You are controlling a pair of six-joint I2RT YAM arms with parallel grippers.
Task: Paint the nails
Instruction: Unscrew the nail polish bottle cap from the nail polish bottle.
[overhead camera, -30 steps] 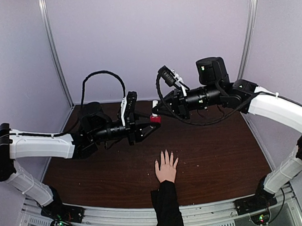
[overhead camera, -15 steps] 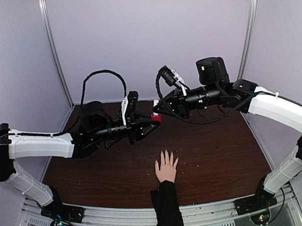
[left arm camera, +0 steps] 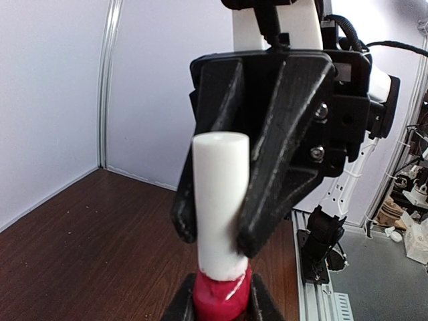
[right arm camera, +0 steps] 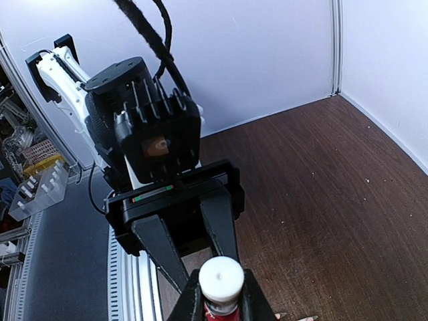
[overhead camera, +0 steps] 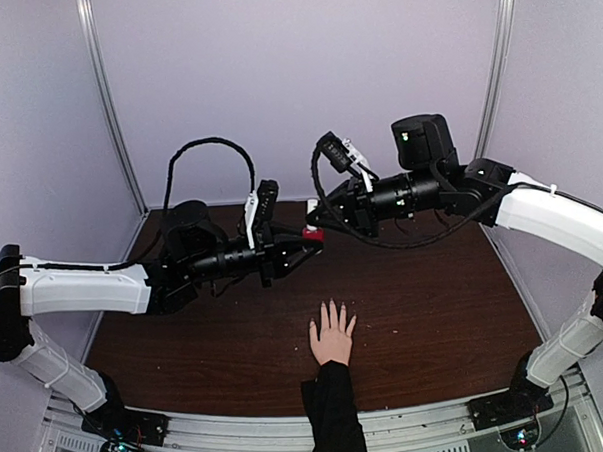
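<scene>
A: Where are the nails (overhead camera: 331,306)?
B: On the hand (overhead camera: 334,343), flat at the table's (overhead camera: 435,300) six o'clock. Above, toward twelve, left gripper (overhead camera: 300,242) pinches the red polish bottle (left arm camera: 223,297); right gripper (overhead camera: 319,223) pinches its white cap (right arm camera: 221,279).

A small red bottle (left arm camera: 219,200) with a tall white cylindrical cap sits base-first in the left claw (left arm camera: 221,304) and cap-first in the right claw (left arm camera: 221,234), above a dark brown wood-grain tabletop (left arm camera: 80,247).
</scene>
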